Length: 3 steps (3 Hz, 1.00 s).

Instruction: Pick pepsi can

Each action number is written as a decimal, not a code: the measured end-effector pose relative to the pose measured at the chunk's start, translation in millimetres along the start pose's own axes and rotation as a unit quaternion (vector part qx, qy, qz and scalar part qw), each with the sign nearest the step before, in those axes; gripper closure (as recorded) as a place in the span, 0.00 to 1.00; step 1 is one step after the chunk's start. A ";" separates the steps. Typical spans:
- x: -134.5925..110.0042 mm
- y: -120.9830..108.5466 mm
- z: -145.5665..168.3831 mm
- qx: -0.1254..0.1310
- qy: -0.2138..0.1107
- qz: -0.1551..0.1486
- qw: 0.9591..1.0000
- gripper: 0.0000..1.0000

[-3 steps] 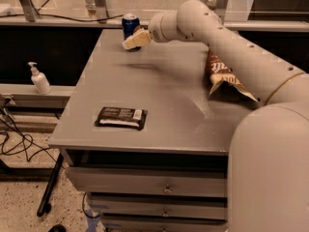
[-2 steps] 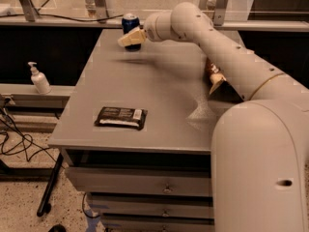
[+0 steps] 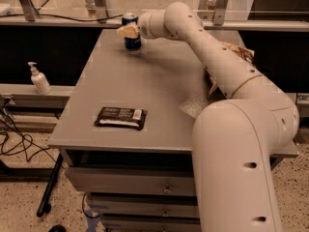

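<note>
Cream-white arm [image 3: 217,66] of thick, smooth, rounded tubes dotted with small dark holes; its tan gripper [image 3: 127,31] is right by the can [image 3: 133,42].

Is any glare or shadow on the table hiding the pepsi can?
Camera view: no; the only glare patch on the table sits beside the arm, far from the pepsi can. The gripper, at the can's front, covers part of it.
</note>
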<state>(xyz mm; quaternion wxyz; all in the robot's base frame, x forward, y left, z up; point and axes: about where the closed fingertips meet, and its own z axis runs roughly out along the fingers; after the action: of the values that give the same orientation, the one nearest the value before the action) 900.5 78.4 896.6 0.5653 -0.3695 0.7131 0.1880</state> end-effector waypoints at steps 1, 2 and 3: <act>1.6 -1.1 -2.7 -0.003 0.000 0.002 1.000 0.64; 0.8 5.7 -25.3 -0.022 0.006 0.013 1.000 0.87; -22.9 23.3 -79.5 -0.065 -0.015 0.014 0.998 1.00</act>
<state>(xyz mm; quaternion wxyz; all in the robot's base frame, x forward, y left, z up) 832.2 46.4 937.8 0.5476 -0.3924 0.6963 0.2477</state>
